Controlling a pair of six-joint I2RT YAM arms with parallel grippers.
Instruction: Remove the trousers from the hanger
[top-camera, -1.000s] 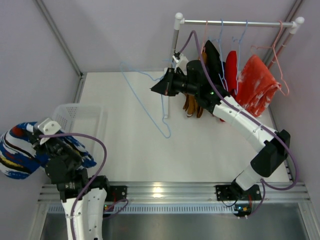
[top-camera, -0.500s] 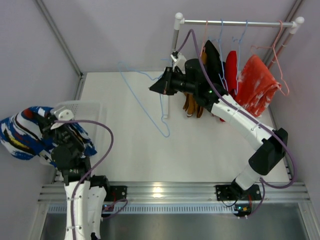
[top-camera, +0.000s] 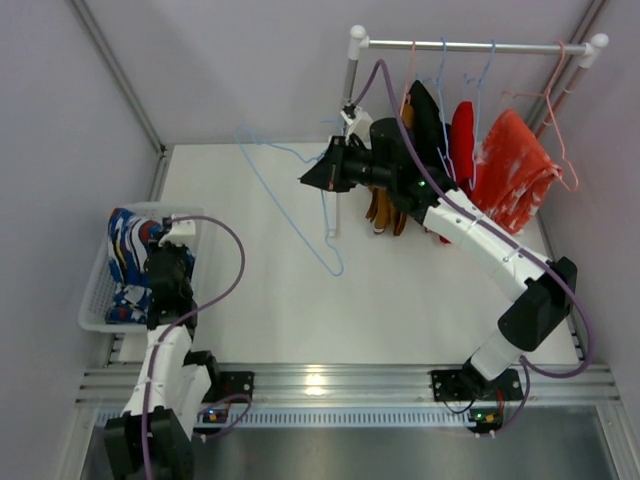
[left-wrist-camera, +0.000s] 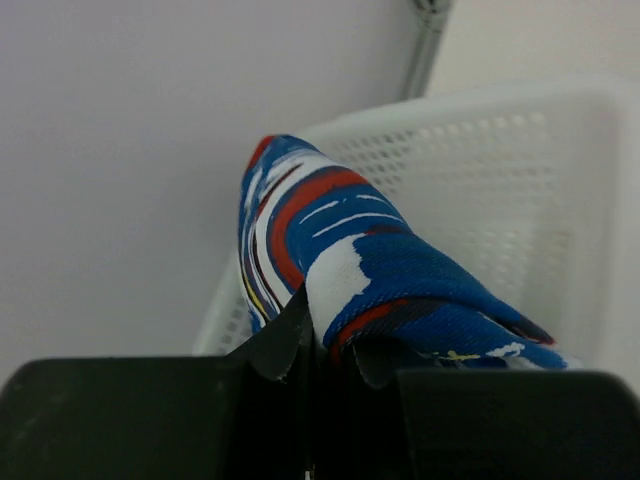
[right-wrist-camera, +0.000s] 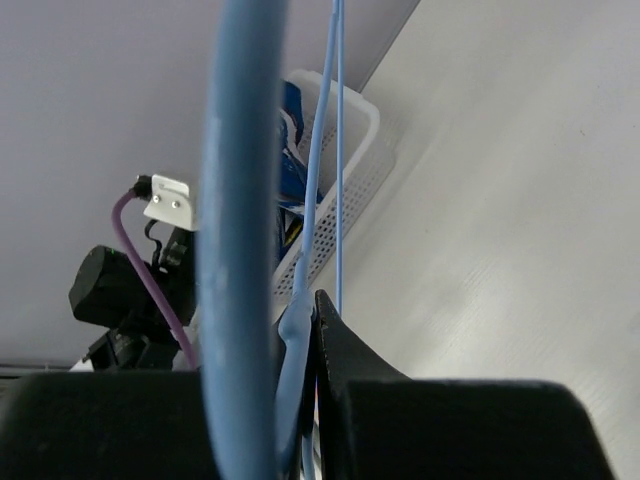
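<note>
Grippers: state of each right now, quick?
Left gripper: closed on the blue cloth trousers with white and red pattern, at the white plastic basket.
Right gripper: closed on the light-blue wire hanger.

Bright, soft, even light all over.
Lit from above, with only pale, thin shadows on the white table. Small shiny spot of glare on the metal rail at the near edge. Sharp and clear from the top. Up close on the right wrist, very fuzzy on the thick blue hanger, sharper on the basket far behind. On the left wrist, a bit soft on the blue patterned trousers, dark and blurry on the fingers at the bottom.
</note>
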